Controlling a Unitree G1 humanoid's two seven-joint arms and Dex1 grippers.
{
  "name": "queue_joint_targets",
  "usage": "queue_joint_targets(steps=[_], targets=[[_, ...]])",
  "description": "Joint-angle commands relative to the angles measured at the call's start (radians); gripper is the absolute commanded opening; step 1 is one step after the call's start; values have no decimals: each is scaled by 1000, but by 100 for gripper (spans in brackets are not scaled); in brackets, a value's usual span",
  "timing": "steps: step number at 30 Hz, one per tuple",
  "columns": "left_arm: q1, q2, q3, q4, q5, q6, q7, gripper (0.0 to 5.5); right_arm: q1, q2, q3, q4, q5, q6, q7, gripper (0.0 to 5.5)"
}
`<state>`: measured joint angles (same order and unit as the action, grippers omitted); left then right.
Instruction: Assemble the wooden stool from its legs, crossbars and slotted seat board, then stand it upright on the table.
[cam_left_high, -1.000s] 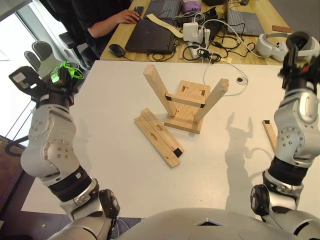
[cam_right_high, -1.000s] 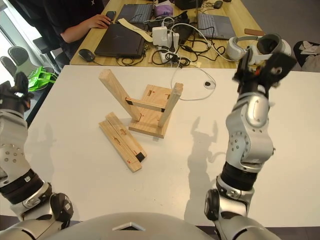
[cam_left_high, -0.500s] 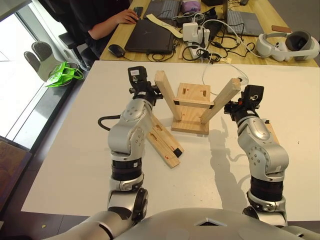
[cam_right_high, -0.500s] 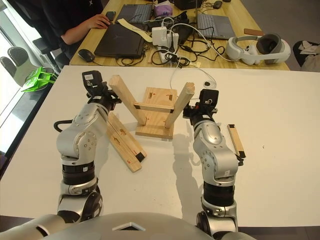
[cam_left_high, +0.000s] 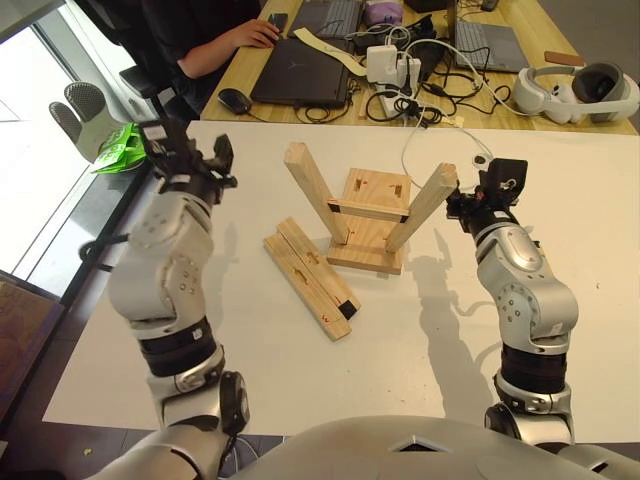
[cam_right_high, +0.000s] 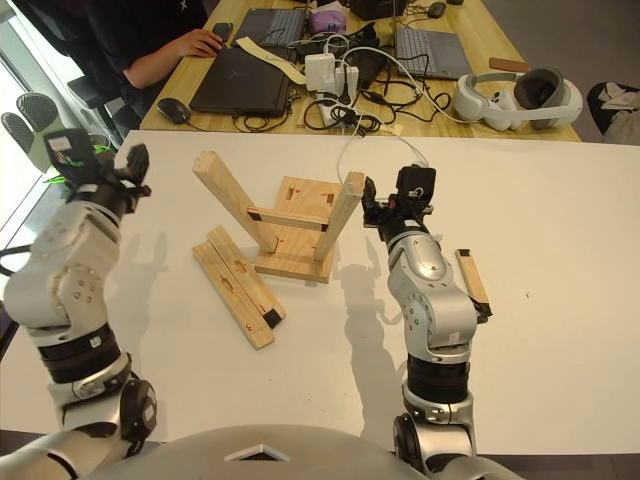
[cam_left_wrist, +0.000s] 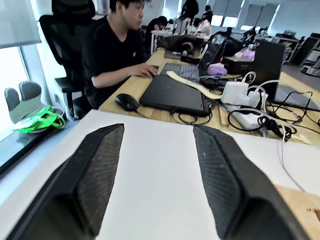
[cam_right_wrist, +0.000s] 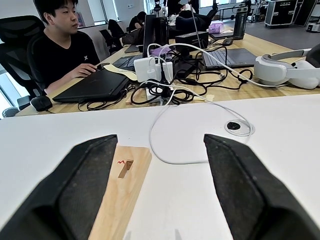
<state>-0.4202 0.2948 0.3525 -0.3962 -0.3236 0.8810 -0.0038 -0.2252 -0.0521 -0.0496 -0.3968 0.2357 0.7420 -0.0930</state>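
Since half a second ago your left arm has swung off the stool's left leg and out toward the far left edge of the white table (cam_left_high: 250, 380). Your right arm has barely shifted.

Your left gripper (cam_left_high: 200, 165) now hangs well apart from the wood, its fingers about half open with nothing between them. Your right gripper (cam_right_high: 385, 210) is also part open and empty, just right of the top of the right-hand upright pale wooden leg (cam_left_high: 422, 205).

The pale oblong wooden seat board (cam_left_high: 372, 215) lies flat mid-table. That leg and the left-hand upright pale wooden leg (cam_left_high: 312, 190) splay up from it, joined by a thin wooden crossbar (cam_left_high: 365, 207).

The loose pair of pale wooden legs (cam_left_high: 308, 275) lies flat just near-left of the board. Its long axis runs from far left to near right, so your left arm is probably the nearer one for it. A short loose wooden bar (cam_right_high: 470, 280) lies beside your right arm.
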Motion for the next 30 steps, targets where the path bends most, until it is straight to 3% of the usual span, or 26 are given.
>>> queue_joint_targets(steps=[1, 6, 16, 19, 22, 25, 27, 28, 30], targets=[[-251, 57, 78, 139, -97, -58, -69, 255, -12, -3, -14, 17, -13, -20, 9, 323], [-499, 46, 107, 237, -290, -35, -156, 255, -21, -4, -11, 24, -18, -27, 27, 323], [-719, 98, 185, 266, -553, 5, -123, 255, -16, -12, -15, 14, -23, -10, 51, 323], [-664, 77, 164, 213, -649, 79, -87, 255, -19, -9, -13, 13, -23, -6, 51, 323], [-418, 37, 28, 86, -676, 203, -57, 255, -15, -12, -14, 7, -21, 0, 54, 323], [-62, 10, -301, 70, -550, 344, 13, 255, -18, -16, -19, 3, -20, 7, 55, 323], [123, 4, -500, 29, -469, 338, 33, 255, -33, -18, -16, 9, -17, 12, 60, 323], [150, -28, -517, -4, -465, 308, 41, 255, -37, -22, -19, 9, -15, 15, 62, 323], [94, -92, -447, -29, -464, 234, 70, 255, -30, -31, -29, 4, -16, 17, 63, 323]])
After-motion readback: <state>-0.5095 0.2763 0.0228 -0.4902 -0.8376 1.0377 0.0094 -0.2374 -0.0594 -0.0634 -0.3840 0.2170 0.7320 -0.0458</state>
